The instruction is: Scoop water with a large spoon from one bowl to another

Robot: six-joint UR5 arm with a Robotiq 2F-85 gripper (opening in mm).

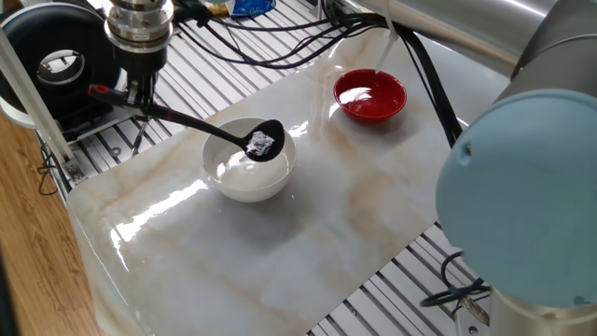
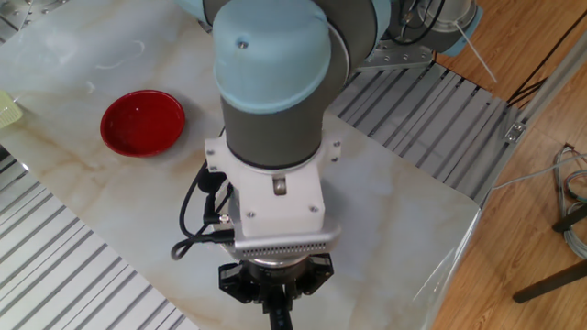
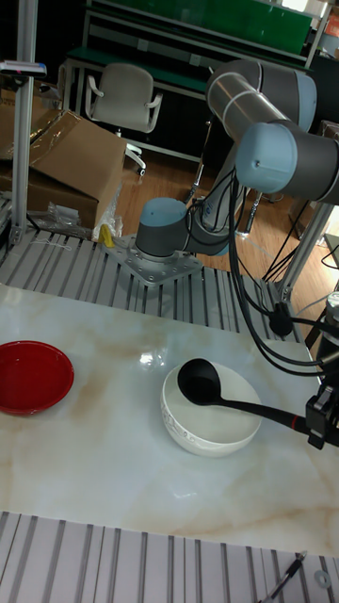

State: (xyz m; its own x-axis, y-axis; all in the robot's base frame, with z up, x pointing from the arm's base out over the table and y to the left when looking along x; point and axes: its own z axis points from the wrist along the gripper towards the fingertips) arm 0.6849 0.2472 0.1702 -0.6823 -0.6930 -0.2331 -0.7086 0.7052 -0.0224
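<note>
Two bowls are seen on the marble-patterned table (image 1: 280,243): one white bowl (image 1: 248,174) and one red bowl (image 1: 370,96). One black ladle (image 1: 264,142) is counted, along with one robot arm (image 3: 268,141) and one office chair (image 3: 122,99).

Glossy marble-patterned surface (image 1: 308,215), white bowl (image 1: 249,172) resting near its middle, red bowl (image 1: 370,96) resting well apart
</note>
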